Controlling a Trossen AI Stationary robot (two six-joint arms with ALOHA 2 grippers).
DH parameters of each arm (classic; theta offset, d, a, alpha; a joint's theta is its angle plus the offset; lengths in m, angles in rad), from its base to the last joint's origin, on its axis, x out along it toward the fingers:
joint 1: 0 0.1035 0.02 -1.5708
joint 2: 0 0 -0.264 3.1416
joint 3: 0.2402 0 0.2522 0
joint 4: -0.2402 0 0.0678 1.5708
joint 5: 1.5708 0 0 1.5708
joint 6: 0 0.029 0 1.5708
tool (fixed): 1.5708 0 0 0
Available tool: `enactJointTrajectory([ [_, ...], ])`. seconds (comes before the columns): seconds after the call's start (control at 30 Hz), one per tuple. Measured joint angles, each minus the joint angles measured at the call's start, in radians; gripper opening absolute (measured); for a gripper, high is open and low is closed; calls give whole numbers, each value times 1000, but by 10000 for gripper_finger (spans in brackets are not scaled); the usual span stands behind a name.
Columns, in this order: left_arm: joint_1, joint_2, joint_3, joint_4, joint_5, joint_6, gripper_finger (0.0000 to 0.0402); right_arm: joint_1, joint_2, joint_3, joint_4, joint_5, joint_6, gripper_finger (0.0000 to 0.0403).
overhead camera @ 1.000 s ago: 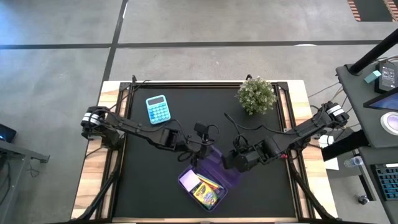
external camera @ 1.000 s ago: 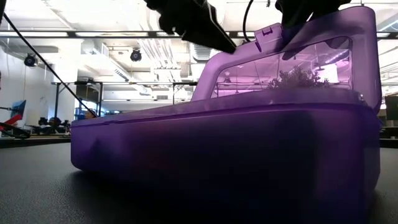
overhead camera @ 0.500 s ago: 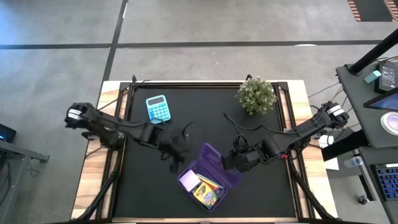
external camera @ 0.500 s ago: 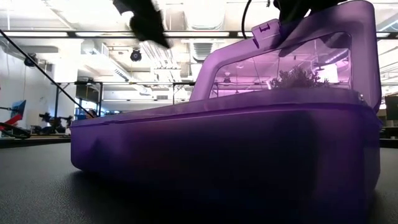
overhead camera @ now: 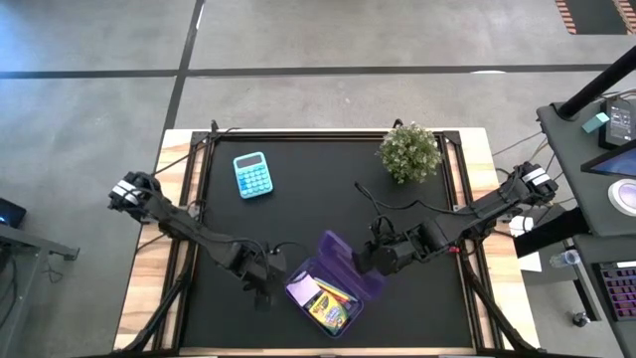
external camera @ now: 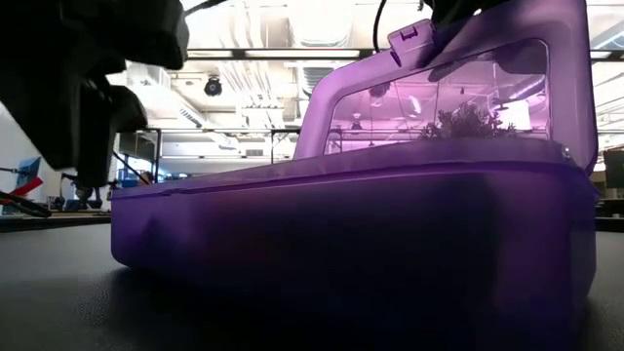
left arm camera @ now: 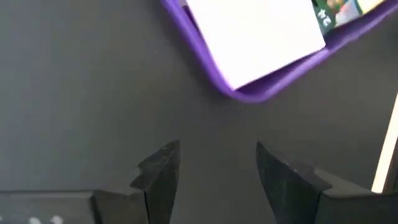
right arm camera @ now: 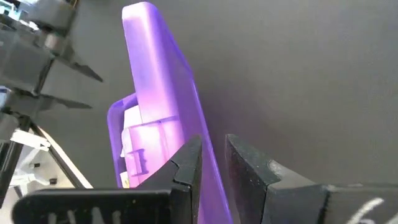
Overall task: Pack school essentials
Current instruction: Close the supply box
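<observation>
High view: translucent purple plastic case (overhead camera: 331,280) lies open near the front of the black surface (overhead camera: 298,214), lid raised; inside, a white square note pad (overhead camera: 299,290) and a small yellow crayon box (overhead camera: 326,309) beside it. Left tool (overhead camera: 260,288) sits just beside the case's left end; right tool (overhead camera: 367,259) is at the lid. Blue calculator (overhead camera: 251,174) and bushy green potted plant (overhead camera: 408,151) stand well apart at the back. Low view: case wall fills the frame, lid up. Left wrist view: left tool's fingers spread, empty, near the case corner. Right wrist view: right tool pinches the lid edge.
</observation>
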State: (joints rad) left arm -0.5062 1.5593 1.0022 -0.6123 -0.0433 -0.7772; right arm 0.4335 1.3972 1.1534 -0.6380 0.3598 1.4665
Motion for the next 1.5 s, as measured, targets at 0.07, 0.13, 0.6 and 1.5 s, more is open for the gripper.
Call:
enactJointTrajectory([
  [0.07, -5, 24, -4, 50, -10, -15, 194, 0, 0, 0, 3, -1, -4, 63],
  [0.13, -7, 48, -4, 71, -30, -28, 194, 0, 0, 0, 7, -1, -12, 63],
  [0.6, 1, 117, -2, 178, -200, -29, 194, 21, 101, 0, 162, -55, -52, 63],
  [1.5, -32, -56, 3, 317, -196, 352, 194, 42, 436, 119, 427, -132, 26, 63],
])
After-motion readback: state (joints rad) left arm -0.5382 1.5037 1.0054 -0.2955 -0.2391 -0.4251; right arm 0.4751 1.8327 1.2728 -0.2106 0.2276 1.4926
